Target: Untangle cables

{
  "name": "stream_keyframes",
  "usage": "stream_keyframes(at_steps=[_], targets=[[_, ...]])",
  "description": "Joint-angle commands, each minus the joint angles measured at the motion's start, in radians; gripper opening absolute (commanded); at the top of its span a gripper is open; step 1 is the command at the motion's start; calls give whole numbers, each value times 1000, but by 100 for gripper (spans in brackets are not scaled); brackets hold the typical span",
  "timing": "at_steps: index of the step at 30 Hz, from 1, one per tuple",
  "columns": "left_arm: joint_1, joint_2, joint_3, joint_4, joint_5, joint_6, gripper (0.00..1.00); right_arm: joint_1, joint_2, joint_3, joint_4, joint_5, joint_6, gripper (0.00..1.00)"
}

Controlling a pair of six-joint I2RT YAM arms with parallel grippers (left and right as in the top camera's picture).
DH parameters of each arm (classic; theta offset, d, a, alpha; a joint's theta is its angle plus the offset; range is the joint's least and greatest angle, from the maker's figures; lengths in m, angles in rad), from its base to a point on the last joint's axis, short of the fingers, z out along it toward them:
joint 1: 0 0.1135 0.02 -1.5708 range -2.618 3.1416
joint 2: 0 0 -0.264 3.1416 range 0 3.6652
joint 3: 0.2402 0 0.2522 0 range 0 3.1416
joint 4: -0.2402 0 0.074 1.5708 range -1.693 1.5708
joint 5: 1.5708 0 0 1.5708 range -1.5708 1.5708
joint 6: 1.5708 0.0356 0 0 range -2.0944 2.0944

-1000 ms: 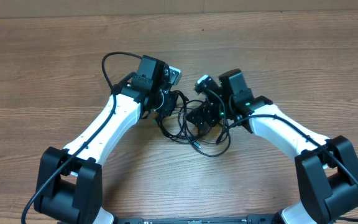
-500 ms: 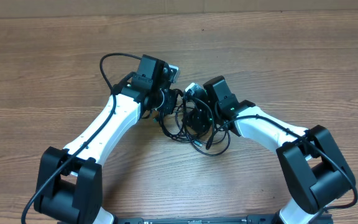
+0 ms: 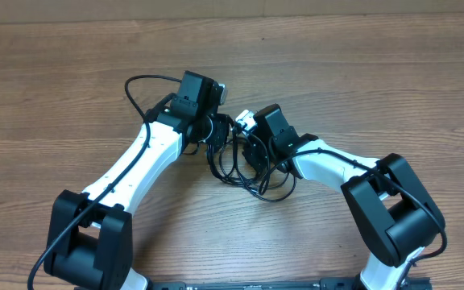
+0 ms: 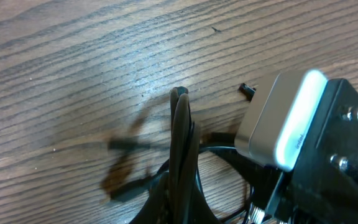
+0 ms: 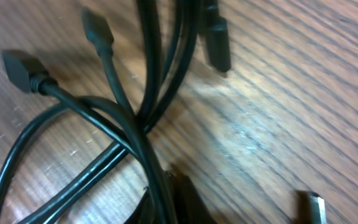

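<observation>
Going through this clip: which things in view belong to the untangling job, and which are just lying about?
Belongs to the job:
- cables, a black tangle with plug ends, lying between the two arms
- left gripper, shut at the tangle
- right gripper, shut among the strands; whether it pinches one cannot be told

Just there:
- wooden table
</observation>
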State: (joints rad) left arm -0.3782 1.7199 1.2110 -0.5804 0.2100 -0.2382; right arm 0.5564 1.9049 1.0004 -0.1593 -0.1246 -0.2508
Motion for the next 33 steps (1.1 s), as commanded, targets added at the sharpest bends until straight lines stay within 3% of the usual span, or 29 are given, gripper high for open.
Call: stream_keyframes(at_steps=[1,7,12,15,20,23,25,26,31,33], targets=[[-1,10,14,-6,10,-37,4,-2,2,26,-10,90,111,4],[-1,10,14,-35,-235,-320,4,-44,-218,39,-42,87,335,4],[2,10,14,-85,-430,-640,4,-166,-439,39,-242,89,550,4],[21,10,14,-96,-479,-737,4,-235,-473,39,-378,141,633,4],[110,10,14,-141,-461,-877,4,-306,-473,39,-549,191,756,4],[158,10,14,-138,-328,-897,4,-300,-473,39,-586,129,805,5],[175,10,14,-116,-238,-852,4,-293,-473,39,-591,45,805,24],[181,10,14,-81,-165,-772,4,-289,-473,39,-589,2,805,38],[173,10,14,-33,-55,-630,7,-282,-473,39,-584,-35,805,66],[164,10,14,-38,-55,-584,11,-282,-473,39,-584,-35,805,83]])
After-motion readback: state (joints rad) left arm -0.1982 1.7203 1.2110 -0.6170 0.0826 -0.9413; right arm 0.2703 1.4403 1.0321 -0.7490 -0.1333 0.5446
